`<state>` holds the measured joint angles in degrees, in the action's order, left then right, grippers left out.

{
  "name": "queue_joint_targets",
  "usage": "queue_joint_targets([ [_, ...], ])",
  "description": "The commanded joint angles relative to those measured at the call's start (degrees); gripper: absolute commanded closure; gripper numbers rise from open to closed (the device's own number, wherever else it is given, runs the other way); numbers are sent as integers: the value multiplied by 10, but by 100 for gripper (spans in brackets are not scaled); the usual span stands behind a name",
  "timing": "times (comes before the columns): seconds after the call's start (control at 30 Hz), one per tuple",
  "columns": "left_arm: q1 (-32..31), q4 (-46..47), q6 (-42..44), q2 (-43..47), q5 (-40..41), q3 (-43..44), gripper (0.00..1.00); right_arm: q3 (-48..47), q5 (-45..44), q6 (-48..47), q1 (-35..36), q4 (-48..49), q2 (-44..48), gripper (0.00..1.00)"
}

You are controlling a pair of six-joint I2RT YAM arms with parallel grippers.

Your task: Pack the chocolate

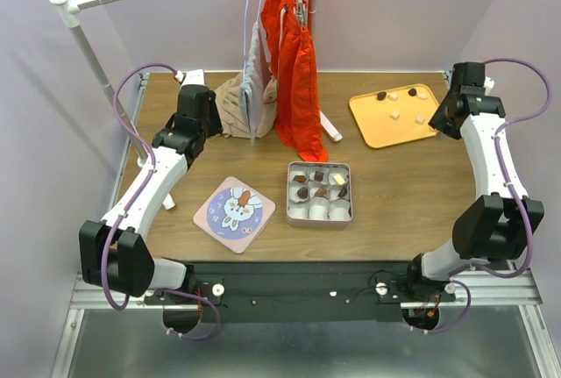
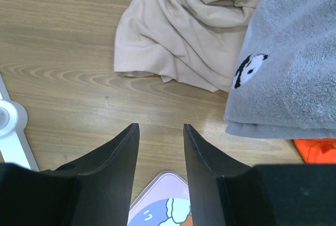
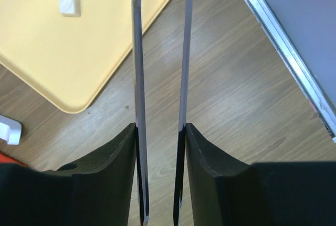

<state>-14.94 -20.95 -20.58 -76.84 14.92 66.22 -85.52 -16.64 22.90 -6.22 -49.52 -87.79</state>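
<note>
Loose chocolate [image 1: 395, 116] lies scattered on the orange tray [image 1: 368, 128] at the far right corner of the table [image 1: 412, 185], the pieces too small to show a long axis. More sits in the tin [image 1: 290, 194] mid-table. The right gripper [image 3: 160, 126] clamps tweezers [image 3: 184, 53] pointing trayward, and the left gripper [image 2: 160, 126] hangs open near the far left corner.

Before me, the brown wood-grain tabletop [image 1: 394, 185] carries an orange tray [image 1: 381, 125] at the upper right. A square metal tin [image 1: 320, 164] sits at the centre, with a rabbit-printed lid [image 1: 234, 214] just to its lower left. A crumpled beige cloth [image 1: 232, 106] lies at the upper centre-left, near the clothes rack's white foot [image 1: 330, 128].
</note>
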Motion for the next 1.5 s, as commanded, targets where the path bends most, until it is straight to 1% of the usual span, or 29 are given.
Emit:
queue_joint_targets([
  [0.0, 3, 14, 4, -6, -20, -3, 51, 5, 15, -9, -12, 36, -21, 51],
  [0.23, 3, 14, 7, -21, -24, -2, 51, 22, 21, -11, -13, 50, -36, 51],
  [0.77, 3, 11, 6, -24, -16, 2, 51, 65, 74, -14, -42, 101, -61, 51],
  [1.47, 3, 6, 3, -26, -10, 2, 51, 75, 96, -18, -51, 116, -81, 51],
])
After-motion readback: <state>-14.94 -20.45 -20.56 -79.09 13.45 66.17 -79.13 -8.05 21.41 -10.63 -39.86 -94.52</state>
